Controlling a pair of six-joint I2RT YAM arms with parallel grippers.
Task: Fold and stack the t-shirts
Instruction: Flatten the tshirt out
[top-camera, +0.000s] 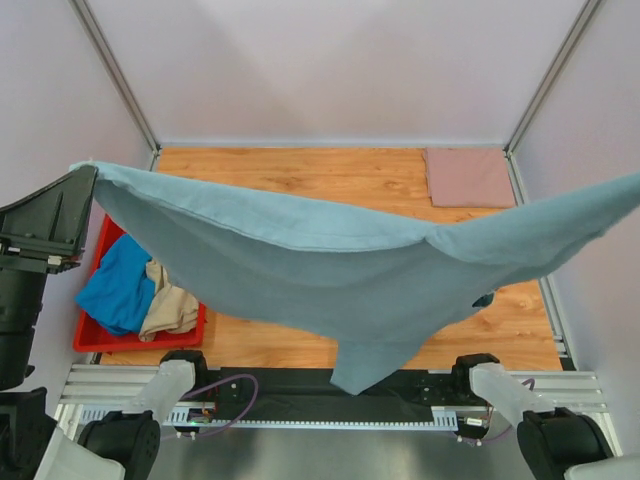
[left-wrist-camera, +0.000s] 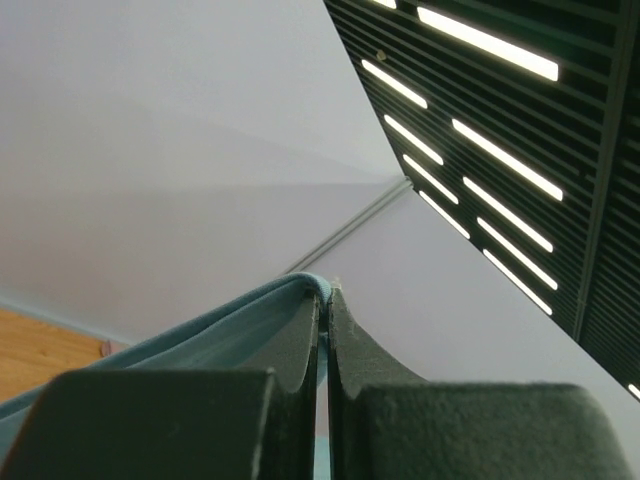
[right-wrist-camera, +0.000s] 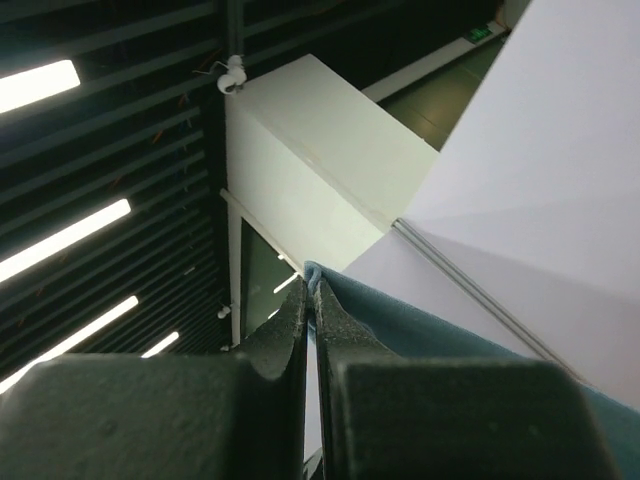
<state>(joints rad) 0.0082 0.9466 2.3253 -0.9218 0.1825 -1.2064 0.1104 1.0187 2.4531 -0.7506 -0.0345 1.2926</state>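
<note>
Top view, nearest: two arm bases (top-camera: 175, 385) at 6 o'clock on the metal rail. Just above them hangs the low tail of the grey shirt (top-camera: 330, 265), which is off the bench (top-camera: 300, 170), stretched in the air w/ one corner up at 10 o'clock and the other up at 3 o'clock, sagging in the middle toward 6. Left pincer (left-wrist-camera: 325, 292) is closed tight on the shirt's 10 o'clock corner: in its wrist view the cloth edge sits nipped between the two fingers and drapes off to 8 o'clock. Right pincer (right-wrist-camera: 312, 288) is closed the same way on the 3 o'clock corner, cloth falling away to 4 o'clock in its wrist view; that pincer is out of the top view, past the right edge. Bin (top-camera: 90, 345) sits at 8 o'clock on the bench, partly under the shirt, w/ a crumpled blue shirt (top-camera: 115, 285) and a beige shirt (top-camera: 170, 310) inside, touching each other. Small dark bit shows under the shirt's edge at 4 o'clock, can't tell what. Farthest: pink shirt (top-camera: 468, 177) lies folded flat in the bench's far corner at 1 o'clock, well apart from the bin.
</note>
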